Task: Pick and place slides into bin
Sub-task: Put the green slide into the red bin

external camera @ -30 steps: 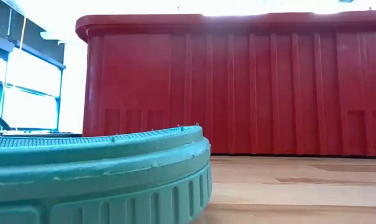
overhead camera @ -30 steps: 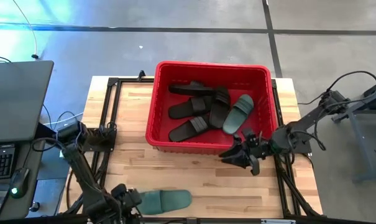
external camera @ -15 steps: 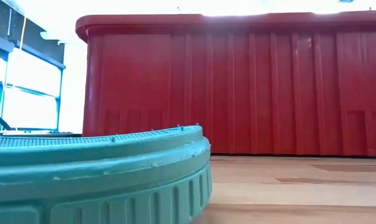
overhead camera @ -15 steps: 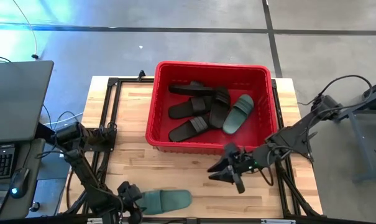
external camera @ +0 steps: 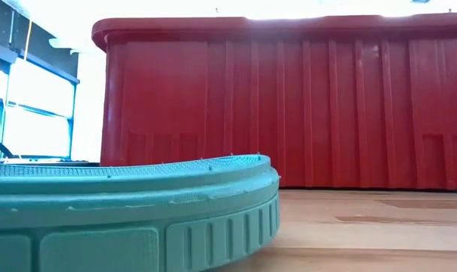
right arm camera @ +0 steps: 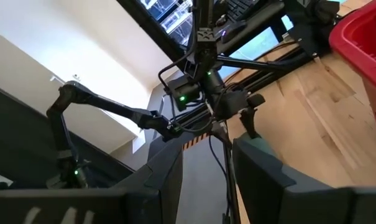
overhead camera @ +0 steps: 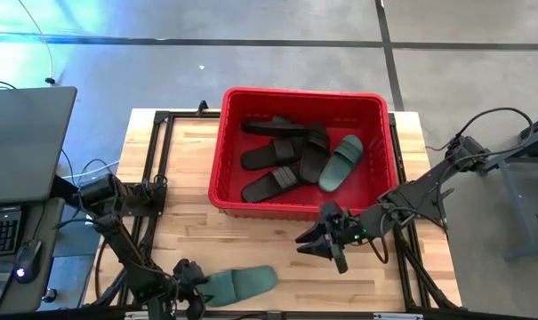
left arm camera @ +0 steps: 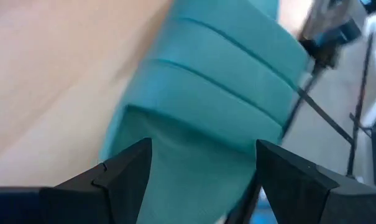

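Sage-green rubber, ribbed along its sole edge: one slide (overhead camera: 240, 284) lies flat on the wooden table (overhead camera: 277, 253) near its front edge, well apart from the red bin (overhead camera: 300, 96). In the low view its thick green rim (external camera: 130, 219) fills the foreground, with the bin's slotted red wall (external camera: 288, 106) standing behind it. Inside the bin lie four black slides (overhead camera: 282, 153) in a loose heap and a second green slide (overhead camera: 341, 163) just beside them, toward the bin's right side.

The left gripper (overhead camera: 190, 286) sits low at the table's front, its fingers spread wide to either side of the green slide's strap end; the left wrist view shows both dark fingers (left arm camera: 122, 177) flanking the wide green strap (left arm camera: 219, 112) without pinching it.

The right gripper (overhead camera: 320, 246) hangs over bare wood just in front of the bin, pointing toward the left arm, fingers (right arm camera: 262, 174) parted, empty.
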